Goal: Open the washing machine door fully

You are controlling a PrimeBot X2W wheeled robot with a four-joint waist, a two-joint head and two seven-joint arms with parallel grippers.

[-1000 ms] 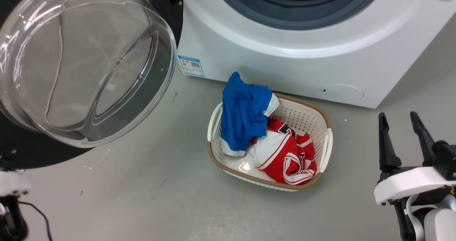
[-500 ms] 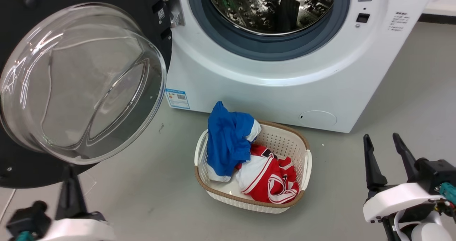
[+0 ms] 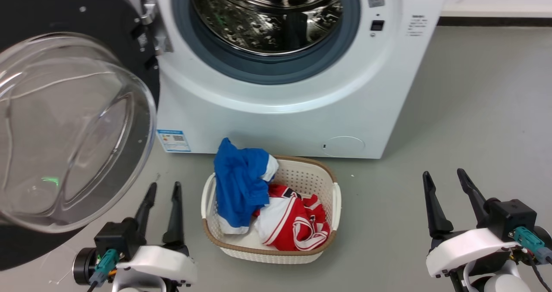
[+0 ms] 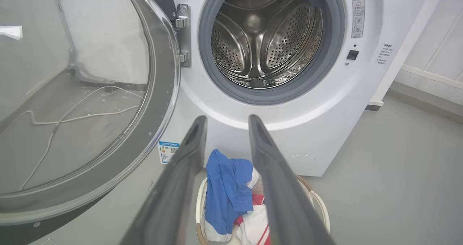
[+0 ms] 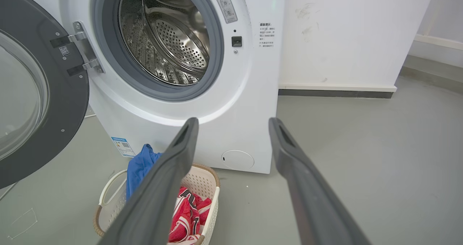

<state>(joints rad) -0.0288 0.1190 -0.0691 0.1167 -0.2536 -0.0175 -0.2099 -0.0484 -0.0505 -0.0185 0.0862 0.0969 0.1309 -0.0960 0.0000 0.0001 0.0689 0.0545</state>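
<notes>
The white washing machine (image 3: 276, 119) (image 4: 325, 129) (image 5: 246, 104) faces me with its steel drum (image 3: 267, 16) uncovered. Its washing machine door (image 3: 64, 128) (image 4: 83, 104) (image 5: 32, 96), black-rimmed with a bulging clear glass bowl, hangs swung out wide on the left hinge (image 3: 151, 24). My left gripper (image 3: 164, 188) (image 4: 226, 120) is open at the lower left, below the door's glass and apart from it, holding nothing. At the lower right my right gripper (image 3: 444, 175) (image 5: 233, 123) stands open over the floor, away from the machine.
A white basket (image 3: 332, 193) (image 4: 318, 205) (image 5: 209, 187) with blue and red clothes sits on the grey floor in front of the machine, between my grippers. A white wall with a dark skirting (image 5: 336, 93) runs to the machine's right.
The head camera has tilted up and shifted, bringing the drum into the picture. My left gripper has come into view at the lower left. The door stays swung out.
</notes>
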